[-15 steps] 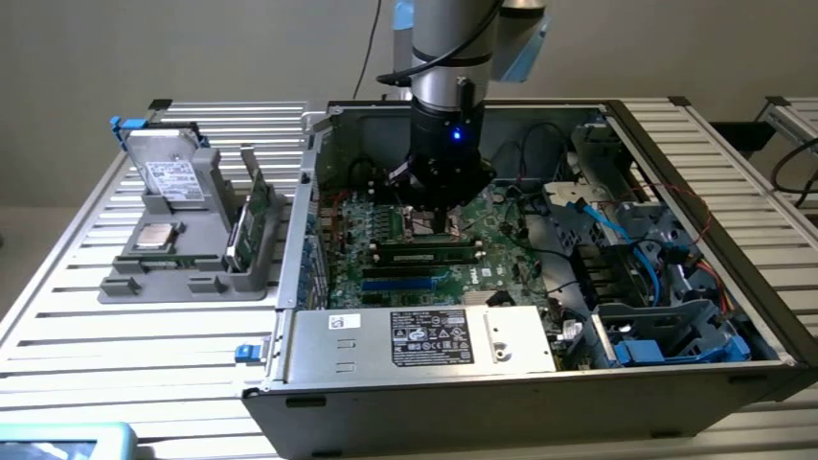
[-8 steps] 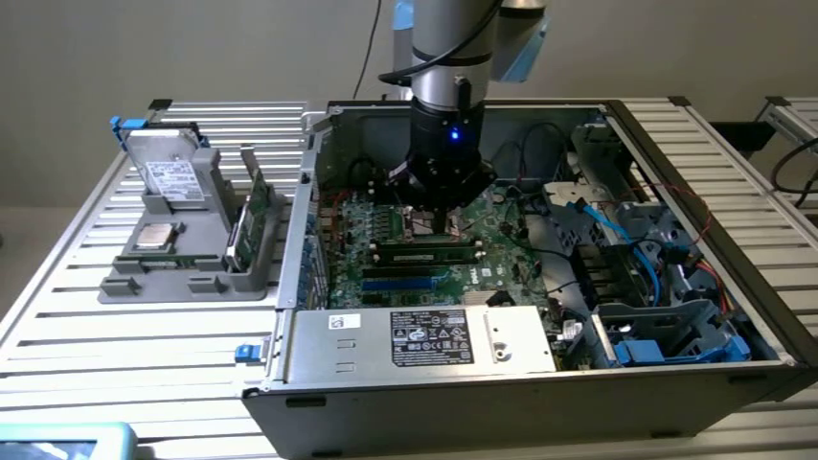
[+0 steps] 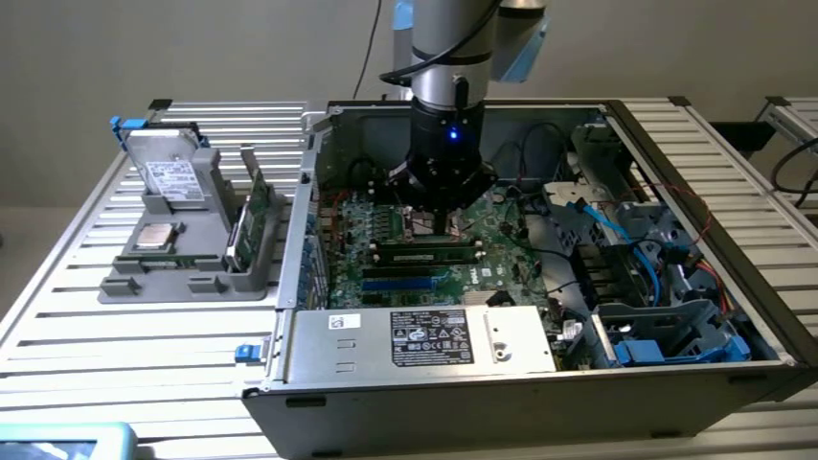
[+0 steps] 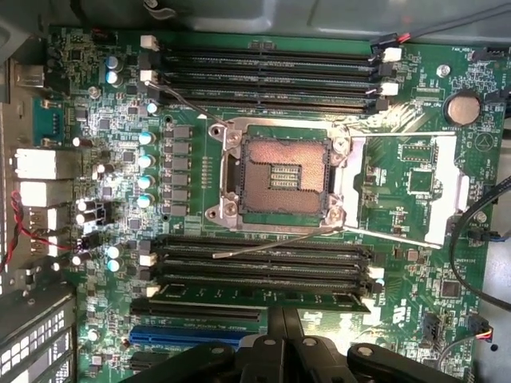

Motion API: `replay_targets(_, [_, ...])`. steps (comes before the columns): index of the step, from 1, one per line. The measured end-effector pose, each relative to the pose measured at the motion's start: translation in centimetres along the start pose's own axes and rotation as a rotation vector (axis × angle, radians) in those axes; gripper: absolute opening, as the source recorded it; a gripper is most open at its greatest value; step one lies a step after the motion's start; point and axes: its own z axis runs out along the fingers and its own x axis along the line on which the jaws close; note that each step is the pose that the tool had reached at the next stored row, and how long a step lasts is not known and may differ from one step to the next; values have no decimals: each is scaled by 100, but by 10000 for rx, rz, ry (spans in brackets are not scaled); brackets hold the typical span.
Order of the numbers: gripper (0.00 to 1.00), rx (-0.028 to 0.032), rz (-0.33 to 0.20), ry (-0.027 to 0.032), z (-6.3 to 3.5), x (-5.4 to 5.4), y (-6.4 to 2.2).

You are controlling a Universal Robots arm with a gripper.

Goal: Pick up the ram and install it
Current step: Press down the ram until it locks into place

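In the exterior view the arm reached down into the open case [image 3: 715, 287] lying on its side on the slatted worktop [image 3: 102, 355]. The gripper [image 3: 432, 218] hung low over the board [image 3: 499, 259], just above the CPU socket and the slots nearest the camera, its fingers pressed together with nothing between them that I could make out. A ram [image 3: 426, 257] lay seated in the slot just on the near side of the gripper, a pale label along its face; judged from that, the stick was already in place and the gripper was over it or beside it to press or check it. To the exterior view's left, a grey holder [image 3: 192, 240] stood on the worktop with a drive and green cards on edge, likely kept upright so they could be gripped from above. The power supply [image 3: 422, 340] carried a white label with small print, too fine to read.

In the wrist view the socket [image 4: 279, 179] stood open and empty, its lever swung out. Black slots ran on both sides of it. The closed fingers [image 4: 279, 351] showed dark at the picture's edge, just over the ram [image 4: 247, 294] in the slot beyond the socket. A coin battery [image 4: 461, 108] sat near the board's corner. The board's printing was not legible.
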Motion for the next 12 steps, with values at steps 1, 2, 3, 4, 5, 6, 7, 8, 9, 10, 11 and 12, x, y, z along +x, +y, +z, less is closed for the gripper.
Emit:
replay_targets(1, [11,29,42,-4,0,0,0])
replay_targets(2, [11,56,83,-8,0,0,0])
replay_targets(3, [11,84,122,-10,0,0,0])
replay_targets(4, [11,119,160,-14,0,0,0])
replay_targets(5, [11,142,192,-13,0,0,0])
replay_targets(6, [11,150,201,-11,0,0,-1])
replay_targets(7, [11,150,201,-11,0,0,0])
replay_targets(8, [11,151,202,-11,0,0,-1])
replay_targets(9, [11,150,203,-12,0,0,0])
replay_targets(10, [11,150,203,-12,0,0,0])
replay_targets(11, [11,150,203,-12,0,0,0])
replay_targets(12, [11,150,203,-12,0,0,0])
